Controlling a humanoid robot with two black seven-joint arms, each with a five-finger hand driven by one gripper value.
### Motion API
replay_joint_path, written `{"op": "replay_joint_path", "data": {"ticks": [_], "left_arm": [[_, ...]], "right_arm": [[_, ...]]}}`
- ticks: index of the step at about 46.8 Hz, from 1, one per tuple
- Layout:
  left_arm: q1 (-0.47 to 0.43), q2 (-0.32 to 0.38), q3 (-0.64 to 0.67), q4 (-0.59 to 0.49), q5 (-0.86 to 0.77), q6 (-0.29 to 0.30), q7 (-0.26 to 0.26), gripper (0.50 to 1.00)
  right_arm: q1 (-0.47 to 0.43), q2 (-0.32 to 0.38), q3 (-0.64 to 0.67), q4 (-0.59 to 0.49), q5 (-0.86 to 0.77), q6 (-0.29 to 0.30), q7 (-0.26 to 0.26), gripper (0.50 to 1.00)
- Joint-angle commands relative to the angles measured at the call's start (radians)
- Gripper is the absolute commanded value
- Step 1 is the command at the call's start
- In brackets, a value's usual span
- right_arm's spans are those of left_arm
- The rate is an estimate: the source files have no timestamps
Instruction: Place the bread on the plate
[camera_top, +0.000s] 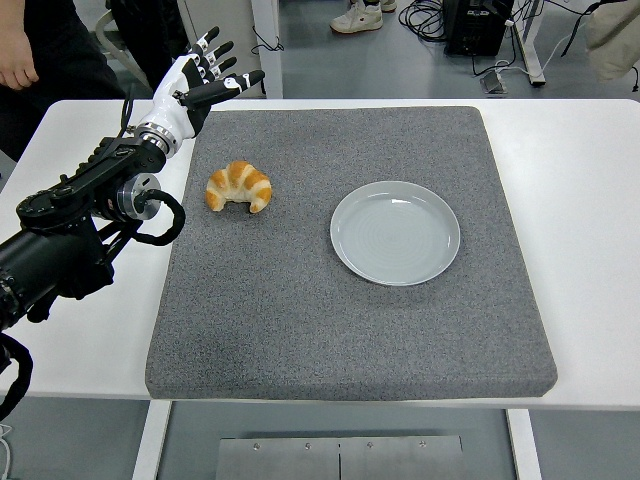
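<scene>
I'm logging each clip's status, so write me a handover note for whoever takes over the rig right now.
Left hand: open, fingers spread, empty, raised over the mat's far-left corner, beyond the croissant.
Right hand: not in view.
Croissant: lying on the grey mat, left of the plate, untouched.
Plate: empty, mid-mat.
Done: nothing yet.
Left: grasp the croissant, carry it right, set it on the plate.

left hand (195, 82) raised, fingers spread, holding nothing.
</scene>
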Motion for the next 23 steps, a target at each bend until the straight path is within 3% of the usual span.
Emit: {"op": "replay_joint_path", "data": {"ticks": [1,23], "left_arm": [[-0.018,0.004,0.028,-0.001,0.000,0.001,0.000,0.966],[-0.151,0.084,0.190,-0.015,0.162,0.000,0.001,0.966]], "right_arm": [[-0.006,0.000,0.001,0.003,0.002,0.001,0.000,1.000],[-0.003,0.000,-0.008,0.011,0.002,0.003,0.000,1.000]]}}
